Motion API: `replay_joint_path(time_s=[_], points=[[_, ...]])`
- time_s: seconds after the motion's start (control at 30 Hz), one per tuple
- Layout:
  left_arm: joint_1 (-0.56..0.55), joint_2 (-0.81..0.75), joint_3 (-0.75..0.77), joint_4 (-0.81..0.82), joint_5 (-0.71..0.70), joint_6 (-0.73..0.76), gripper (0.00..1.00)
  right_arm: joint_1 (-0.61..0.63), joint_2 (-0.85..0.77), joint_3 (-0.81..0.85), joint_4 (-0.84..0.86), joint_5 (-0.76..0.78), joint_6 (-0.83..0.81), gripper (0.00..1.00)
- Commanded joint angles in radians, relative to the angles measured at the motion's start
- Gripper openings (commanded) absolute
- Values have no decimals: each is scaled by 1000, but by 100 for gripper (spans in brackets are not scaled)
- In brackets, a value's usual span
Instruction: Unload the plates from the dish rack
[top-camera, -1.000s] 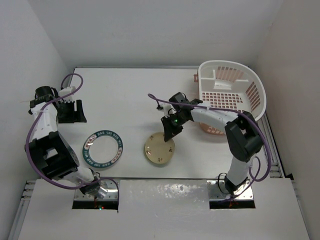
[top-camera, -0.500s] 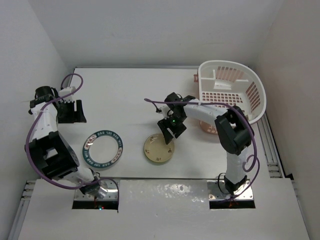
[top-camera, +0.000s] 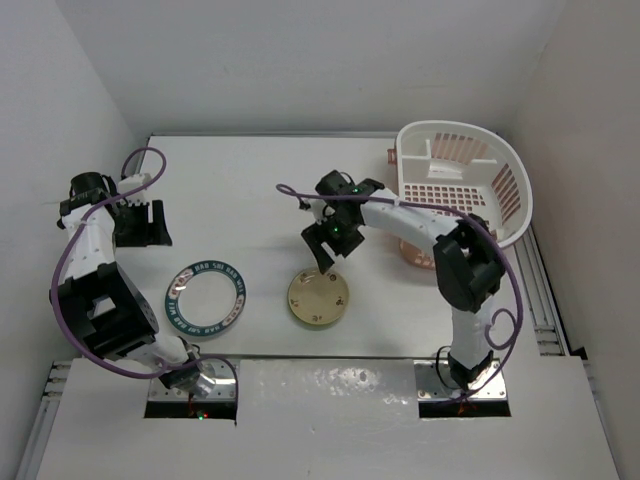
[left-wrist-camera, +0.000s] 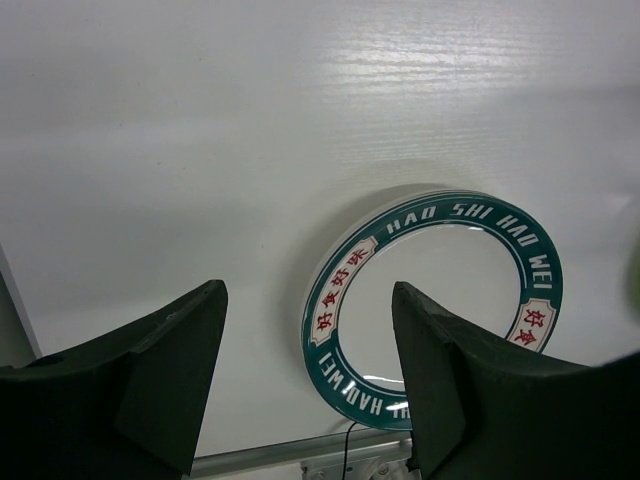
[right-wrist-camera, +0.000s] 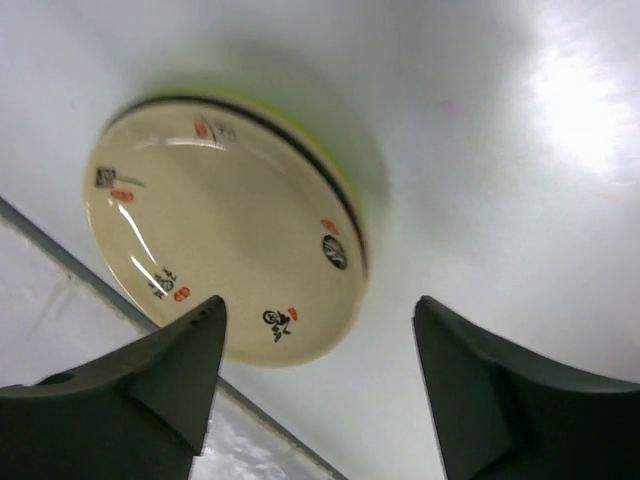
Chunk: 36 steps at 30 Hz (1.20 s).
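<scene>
two plates show from above: one teal-rimmed plate (top-camera: 206, 297) near left, one cream plate (top-camera: 319, 298) near the middle. one green edge (right-wrist-camera: 295, 118) shows under the cream one; how many lie stacked there can't be told. one rack (top-camera: 515, 195) far right. two arms: left arm (top-camera: 88, 250), right arm (top-camera: 425, 228).

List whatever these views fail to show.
- Dish rack interior, top view: slotted walls and right arm hide part; remaining plates uncertain.
- Under cream plate, right wrist view: only a lime-green edge shows.
- Teal-rimmed plate, left wrist view: lower rim behind end effector finger.
</scene>
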<state>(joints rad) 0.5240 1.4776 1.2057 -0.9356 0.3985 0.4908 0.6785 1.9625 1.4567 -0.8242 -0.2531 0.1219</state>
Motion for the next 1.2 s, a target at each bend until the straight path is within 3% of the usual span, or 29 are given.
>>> replay_joint_path(time_s=[0.0, 0.03, 0.07, 0.1, 0.2, 0.3, 0.37, 0.57, 0.7, 0.83, 1.17], points=[[-9, -14, 37, 20, -12, 2, 65, -5, -134, 126, -7, 130, 15, 77], [-9, -14, 43, 21, -18, -1, 65, -14, -149, 166, -10, 164, 16, 83], [-10, -14, 57, 20, -30, -3, 65, -23, -184, 183, -15, 234, 31, 97], [-10, -16, 64, 20, -38, -4, 65, -37, -201, 198, -13, 259, 42, 99], [-10, -16, 97, 20, -88, -11, 65, -137, -275, 243, -21, 333, 122, 99], [-12, -16, 127, 29, -153, -27, 65, -362, -351, 242, -46, 327, 229, 99], [-10, -17, 147, 37, -196, -52, 65, -440, -393, 223, -62, 365, 265, 99], [-10, -8, 181, 90, -286, -150, 65, -634, -556, 122, -93, 690, 292, 99], [-10, -8, 196, 115, -340, -219, 65, -645, -721, -34, 46, 984, 277, 99], [-10, -8, 196, 123, -360, -233, 65, -645, -821, -212, 166, 1119, 259, 99], [-21, -17, 189, 119, -302, -232, 65, -645, -855, -248, 120, 1160, 309, 99]])
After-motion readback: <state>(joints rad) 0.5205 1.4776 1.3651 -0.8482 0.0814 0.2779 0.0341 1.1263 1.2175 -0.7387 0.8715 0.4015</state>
